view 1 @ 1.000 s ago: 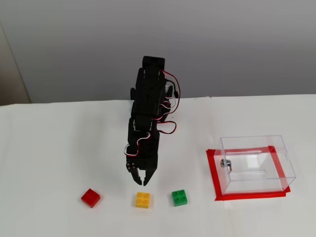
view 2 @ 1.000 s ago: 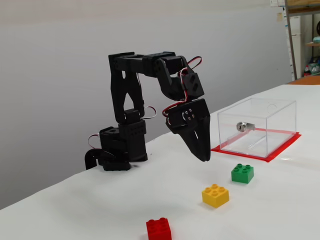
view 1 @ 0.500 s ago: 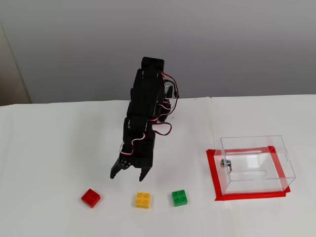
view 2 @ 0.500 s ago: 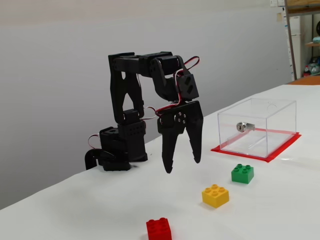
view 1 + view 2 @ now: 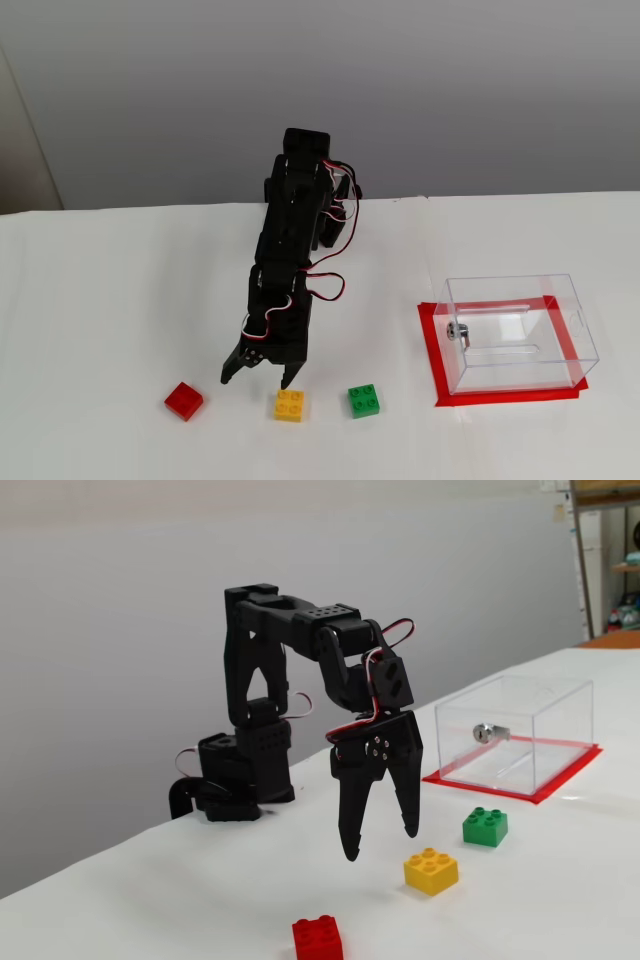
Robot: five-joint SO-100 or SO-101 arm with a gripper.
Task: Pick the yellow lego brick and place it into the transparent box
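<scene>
1. Claw [image 5: 258, 378] [image 5: 380, 845] hung released over the white bench [image 5: 100, 300] [image 5: 560, 900], 2 fingers spread and pointing down, nothing between them.
2. Yellow lego brick [image 5: 289, 405] [image 5: 431, 870] lay on the bench, studs up, just beside the claw's fingertips; in a fixed view below and slightly right of them, not touched.
3. Green brick [image 5: 364, 401] [image 5: 485, 826] sat near the yellow one, to its right in both fixed views, apart from it.
4. Red brick [image 5: 184, 400] [image 5: 318, 939] sat on the other side, left of the yellow brick in both fixed views, well clear of the claw.
5. Transparent box [image 5: 520, 335] [image 5: 515, 735] stood on a red-taped patch [image 5: 432, 350] [image 5: 570, 775], well apart from the 3 bricks, to the right in both fixed views, with a small metal fitting [image 5: 457, 332] [image 5: 487, 732] on 1 wall; no brick seen inside.
6. Black arm [image 5: 295, 240] [image 5: 300, 650] rose from its base and folded forward, red and white wires looped along it.
</scene>
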